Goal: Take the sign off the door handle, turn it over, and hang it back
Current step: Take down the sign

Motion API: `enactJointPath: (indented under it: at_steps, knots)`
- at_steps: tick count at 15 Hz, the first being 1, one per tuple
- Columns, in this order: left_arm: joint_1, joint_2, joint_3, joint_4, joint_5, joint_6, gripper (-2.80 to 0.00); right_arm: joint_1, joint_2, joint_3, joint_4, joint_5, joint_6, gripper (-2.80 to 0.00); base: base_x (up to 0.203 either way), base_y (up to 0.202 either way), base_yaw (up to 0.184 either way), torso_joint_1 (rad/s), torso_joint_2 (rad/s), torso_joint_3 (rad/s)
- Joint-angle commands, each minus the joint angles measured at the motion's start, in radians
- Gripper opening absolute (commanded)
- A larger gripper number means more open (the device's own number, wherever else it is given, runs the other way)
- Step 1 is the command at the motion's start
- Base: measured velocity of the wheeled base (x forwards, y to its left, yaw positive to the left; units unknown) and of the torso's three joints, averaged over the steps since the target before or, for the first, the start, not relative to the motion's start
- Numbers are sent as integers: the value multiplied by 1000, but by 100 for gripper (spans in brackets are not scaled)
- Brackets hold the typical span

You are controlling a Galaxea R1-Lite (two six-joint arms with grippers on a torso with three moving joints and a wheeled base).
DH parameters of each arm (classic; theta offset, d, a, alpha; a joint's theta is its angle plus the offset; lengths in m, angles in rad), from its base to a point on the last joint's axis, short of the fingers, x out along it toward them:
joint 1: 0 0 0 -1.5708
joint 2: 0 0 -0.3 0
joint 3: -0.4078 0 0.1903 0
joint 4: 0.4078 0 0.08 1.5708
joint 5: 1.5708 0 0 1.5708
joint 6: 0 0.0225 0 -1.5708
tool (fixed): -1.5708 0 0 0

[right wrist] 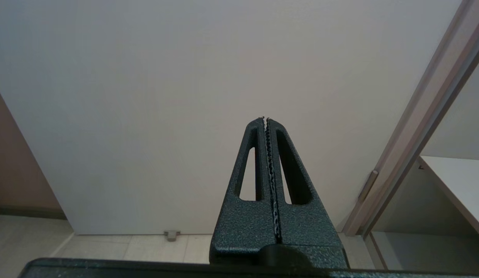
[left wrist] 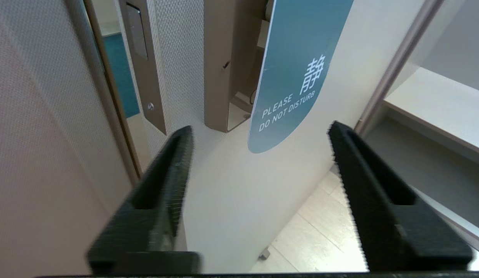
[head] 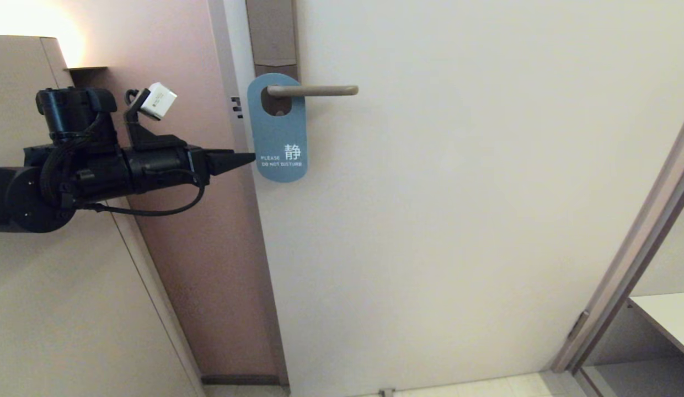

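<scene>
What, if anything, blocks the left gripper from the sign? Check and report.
Nothing visible does. The left gripper is open, level with the sign's lower end, beside its edge nearest the door frame, with only open air between them. The sign hangs blue face out on the door handle.

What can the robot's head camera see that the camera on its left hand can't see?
Only the head view shows the door handle poking through the sign's hole, and part of the left forearm. Only the left wrist view shows the left hand with its fingers spread open, empty, just short of the sign. Both show the blue sign reading "Please do not disturb" and the white door.
</scene>
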State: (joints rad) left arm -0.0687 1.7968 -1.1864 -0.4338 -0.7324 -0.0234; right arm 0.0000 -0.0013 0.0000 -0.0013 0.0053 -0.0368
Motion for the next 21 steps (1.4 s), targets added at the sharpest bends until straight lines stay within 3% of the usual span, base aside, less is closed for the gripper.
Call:
enactJointPath:
  at_steps: [1, 7, 11, 15, 21]
  knots:
    - [0, 11, -9, -2, -44, -1, 0, 0, 1, 0, 0, 1, 0, -280, 0, 0, 0, 0, 0, 0]
    - [1, 76, -80, -2, -174, -1, 0, 0, 1, 0, 0, 1, 0, -280, 0, 0, 0, 0, 0, 0]
    - [-5, 138, -163, -2, -182, -2, 0, 0, 1, 0, 0, 1, 0, -280, 0, 0, 0, 0, 0, 0]
    - [-42, 139, -186, -2, -180, -53, 0, 0, 1, 0, 0, 1, 0, -280, 0, 0, 0, 0, 0, 0]
    - [-69, 144, -213, -2, -182, -58, 0, 0, 1, 0, 0, 1, 0, -280, 0, 0, 0, 0, 0, 0]
